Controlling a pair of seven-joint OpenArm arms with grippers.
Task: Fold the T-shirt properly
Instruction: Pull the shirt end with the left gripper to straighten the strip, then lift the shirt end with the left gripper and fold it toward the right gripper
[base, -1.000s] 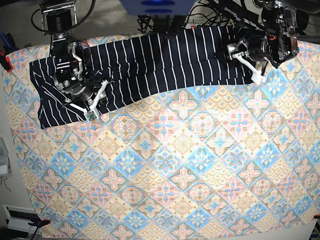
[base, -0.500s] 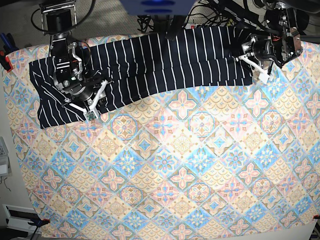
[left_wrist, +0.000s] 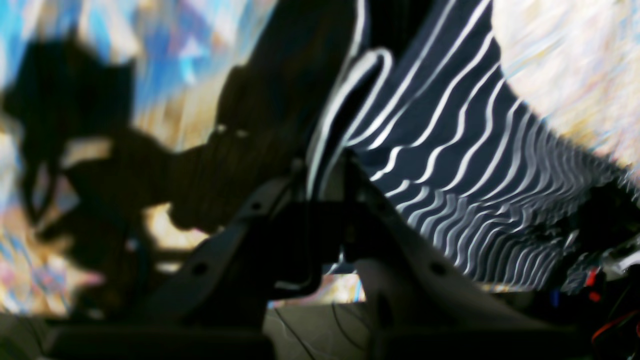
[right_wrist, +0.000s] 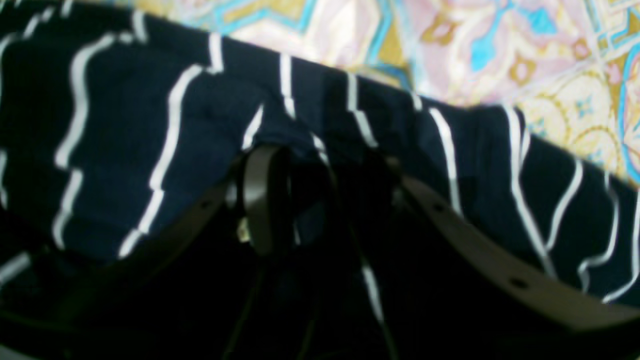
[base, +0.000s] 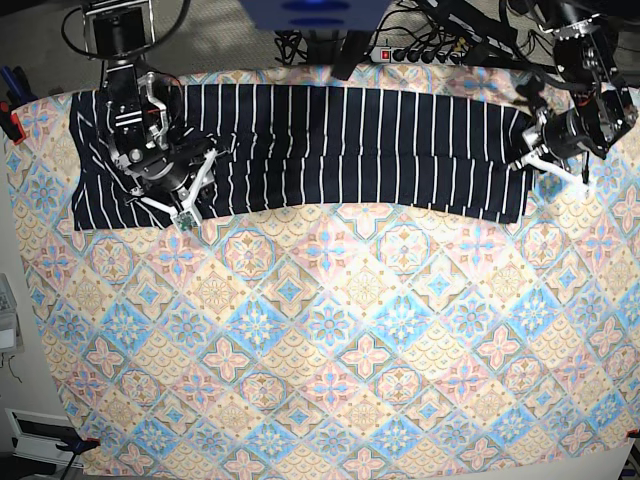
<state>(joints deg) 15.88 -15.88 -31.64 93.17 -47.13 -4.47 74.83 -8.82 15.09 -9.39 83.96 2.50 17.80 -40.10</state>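
I hold the dark navy, white-striped soft cloth T-shirt stretched between both sets of jaws, left gripper clamped on one end and right gripper resting part open on the other, spreading it flat across the tile-patterned table for folding.

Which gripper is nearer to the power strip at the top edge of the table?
Left. The left gripper sits right of and below the power strip; the right gripper, at the T-shirt's opposite end, is farther away.
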